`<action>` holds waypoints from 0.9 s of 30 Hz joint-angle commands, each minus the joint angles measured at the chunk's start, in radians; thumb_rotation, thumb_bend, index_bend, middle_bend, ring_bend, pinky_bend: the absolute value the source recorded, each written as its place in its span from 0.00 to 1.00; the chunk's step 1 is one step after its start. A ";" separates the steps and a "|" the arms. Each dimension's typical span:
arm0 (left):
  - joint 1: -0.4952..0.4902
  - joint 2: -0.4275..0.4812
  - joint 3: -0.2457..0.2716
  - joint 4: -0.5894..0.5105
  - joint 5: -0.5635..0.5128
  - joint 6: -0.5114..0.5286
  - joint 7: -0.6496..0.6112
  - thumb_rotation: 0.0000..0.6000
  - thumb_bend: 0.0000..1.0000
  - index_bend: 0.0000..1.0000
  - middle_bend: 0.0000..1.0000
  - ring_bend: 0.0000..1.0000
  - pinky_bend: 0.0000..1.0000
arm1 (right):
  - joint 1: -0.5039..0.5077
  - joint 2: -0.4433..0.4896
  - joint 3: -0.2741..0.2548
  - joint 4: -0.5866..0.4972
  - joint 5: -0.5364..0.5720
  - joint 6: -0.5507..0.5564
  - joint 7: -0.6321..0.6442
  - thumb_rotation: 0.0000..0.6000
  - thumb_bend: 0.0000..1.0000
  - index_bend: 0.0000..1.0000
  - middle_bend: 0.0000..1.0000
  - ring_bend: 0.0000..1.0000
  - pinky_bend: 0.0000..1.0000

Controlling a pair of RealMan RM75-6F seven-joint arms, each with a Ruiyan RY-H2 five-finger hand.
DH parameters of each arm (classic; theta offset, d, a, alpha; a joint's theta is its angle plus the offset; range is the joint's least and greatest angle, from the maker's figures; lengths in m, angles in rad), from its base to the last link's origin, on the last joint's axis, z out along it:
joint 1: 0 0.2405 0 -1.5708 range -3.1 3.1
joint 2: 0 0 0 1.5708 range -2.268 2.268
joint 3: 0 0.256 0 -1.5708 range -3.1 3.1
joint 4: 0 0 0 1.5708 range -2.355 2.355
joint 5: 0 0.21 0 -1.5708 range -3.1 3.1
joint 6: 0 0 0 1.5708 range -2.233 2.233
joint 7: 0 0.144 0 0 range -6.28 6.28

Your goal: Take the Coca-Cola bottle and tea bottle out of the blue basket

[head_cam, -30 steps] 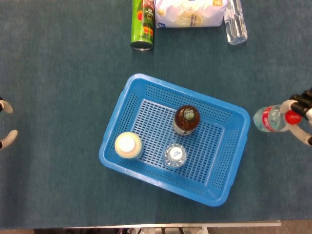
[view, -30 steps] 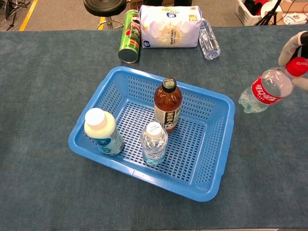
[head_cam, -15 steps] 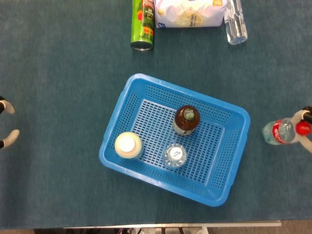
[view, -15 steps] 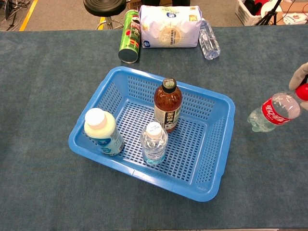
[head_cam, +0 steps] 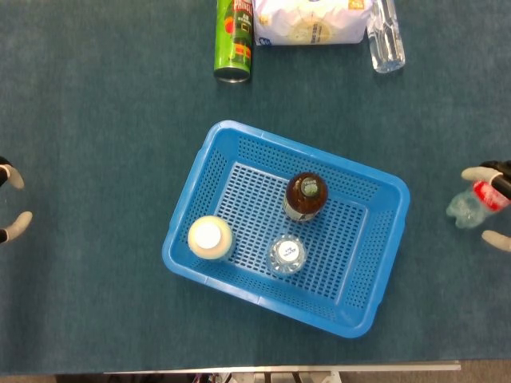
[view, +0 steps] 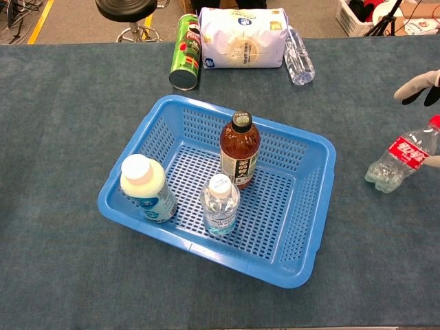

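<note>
While the right hand has released a clear, red-labelled Coca-Cola bottle tilted at three o'clock, outside the blue plastic basket, the brown tea bottle stands inside; smooth, probably heavy, best grasped mid-body.

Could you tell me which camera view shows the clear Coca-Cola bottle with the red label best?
The chest view: the clear Coca-Cola bottle with the red label shows side-on and tilted, its label and ridged base plain, right of the blue plastic basket. The head view shows it blurred at the frame edge, between the fingers of the right hand.
</note>
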 commanded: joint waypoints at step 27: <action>0.015 0.005 0.008 0.033 -0.011 0.009 -0.063 1.00 0.14 0.48 0.38 0.39 0.57 | 0.402 -0.281 0.135 0.174 -0.158 -0.247 0.139 1.00 0.00 0.26 0.25 0.22 0.43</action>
